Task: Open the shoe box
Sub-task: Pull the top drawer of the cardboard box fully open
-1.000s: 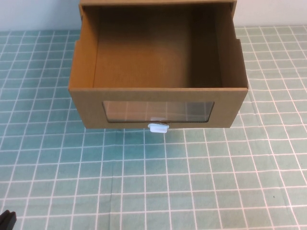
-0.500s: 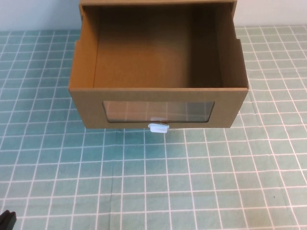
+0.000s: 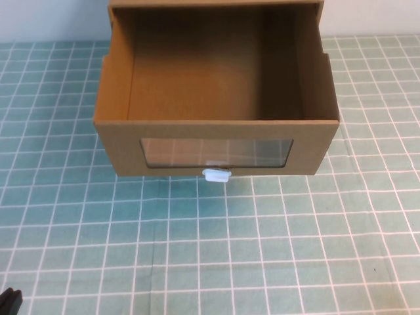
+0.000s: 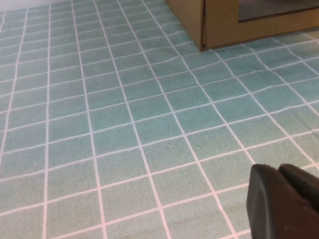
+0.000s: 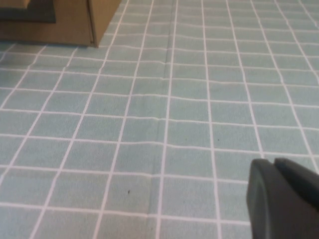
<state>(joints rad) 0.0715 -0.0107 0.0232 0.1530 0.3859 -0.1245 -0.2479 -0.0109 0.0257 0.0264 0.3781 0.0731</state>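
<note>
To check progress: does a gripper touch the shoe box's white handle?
No, the white handle is free; left gripper and right gripper hover over the checked mat, away from it.

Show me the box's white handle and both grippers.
white handle (image 3: 217, 174), high view: centre of its tab.
left gripper (image 4: 280, 172), left wrist view: between shut tips, away from the shoe box (image 4: 222, 25).
right gripper (image 5: 275, 165), right wrist view: between shut tips, likewise away.

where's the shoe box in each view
High view: shoe box at top centre, open; left gripper in the near left corner.
Left wrist view: only its front corner, far from the shut left gripper.
Right wrist view: its other front corner, far from the shut right gripper.
Shared landmark: the green grid mat.
</note>
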